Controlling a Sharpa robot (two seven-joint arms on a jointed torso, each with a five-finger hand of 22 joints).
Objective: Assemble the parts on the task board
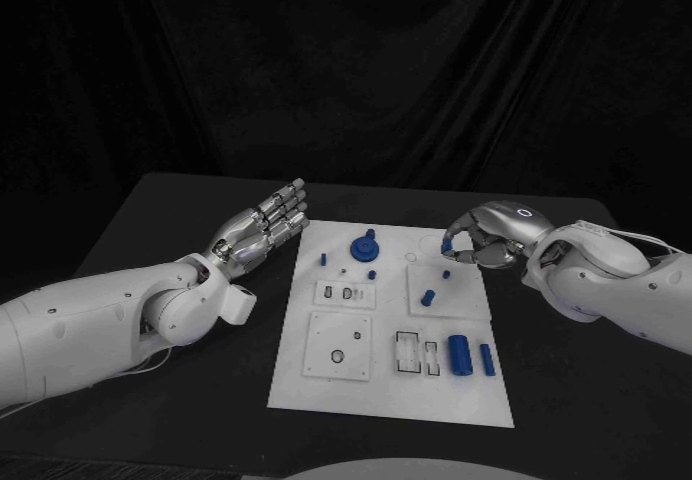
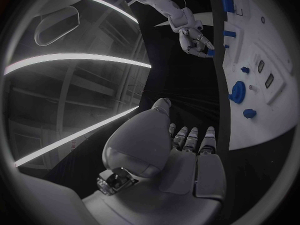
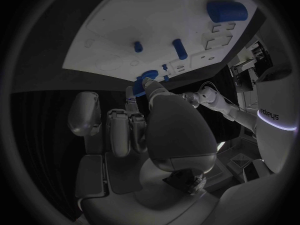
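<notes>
Over the far right corner of the white task board (image 1: pixel 389 395), our right hand (image 1: pixel 483 245) curls its fingers around what looks like a small blue plastic peg (image 1: pixel 446 243). It seems light, hard and slippery, so we pinch its sides. Our left hand (image 1: pixel 267 225) holds nothing, fingers straight, beside the board.

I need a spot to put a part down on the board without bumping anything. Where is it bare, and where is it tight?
The task board is bare along its near edge, below the large blue cylinder and slotted plates. The black table beyond the left hand is free. It is crowded round the blue knob, and at the far right corner, where the right hand holds a small blue part.
</notes>
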